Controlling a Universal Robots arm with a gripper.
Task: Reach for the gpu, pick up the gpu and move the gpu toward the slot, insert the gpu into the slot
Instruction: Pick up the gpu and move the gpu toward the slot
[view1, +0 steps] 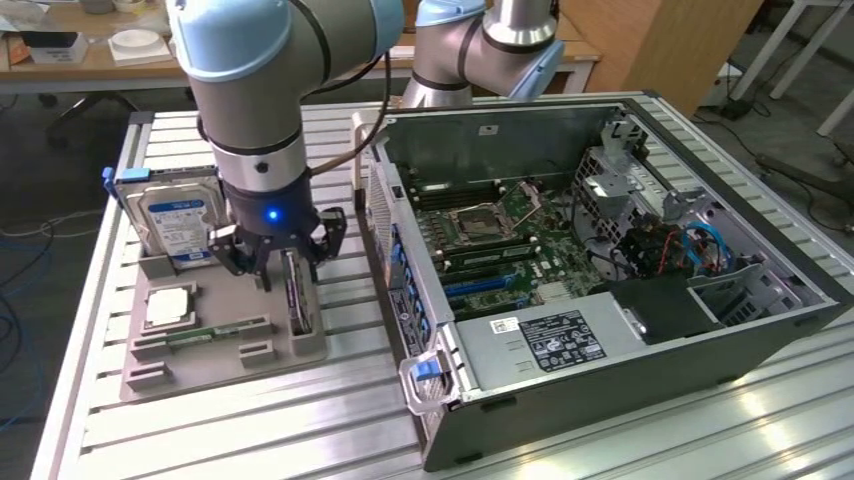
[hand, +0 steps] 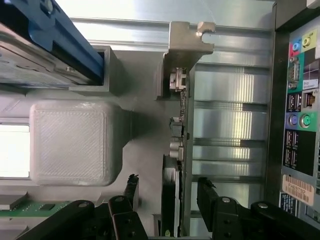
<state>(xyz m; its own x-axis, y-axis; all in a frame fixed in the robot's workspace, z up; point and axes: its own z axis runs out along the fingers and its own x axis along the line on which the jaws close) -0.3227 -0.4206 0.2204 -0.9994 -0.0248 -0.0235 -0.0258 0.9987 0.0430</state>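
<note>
The gpu (view1: 299, 300) stands on edge in a grey holder tray (view1: 200, 375) at the exterior view's left. It is a thin dark card. My gripper (view1: 283, 268) hangs right over it, open, with one finger on each side of the card's top edge. In the wrist view the gpu (hand: 171, 200) shows edge-on with its metal bracket (hand: 187, 45) beyond. The fingers (hand: 206, 195) stand apart from the card and do not touch it. The blue slots (view1: 483, 286) lie on the motherboard inside the open computer case (view1: 747, 345).
A silver hard drive (view1: 180, 220) with a blue-white label stands upright in the tray beside the gripper. A processor chip (view1: 171, 305) and a green memory stick (view1: 214, 330) lie in the tray. The case's rear panel (hand: 300, 125) is close to the gpu.
</note>
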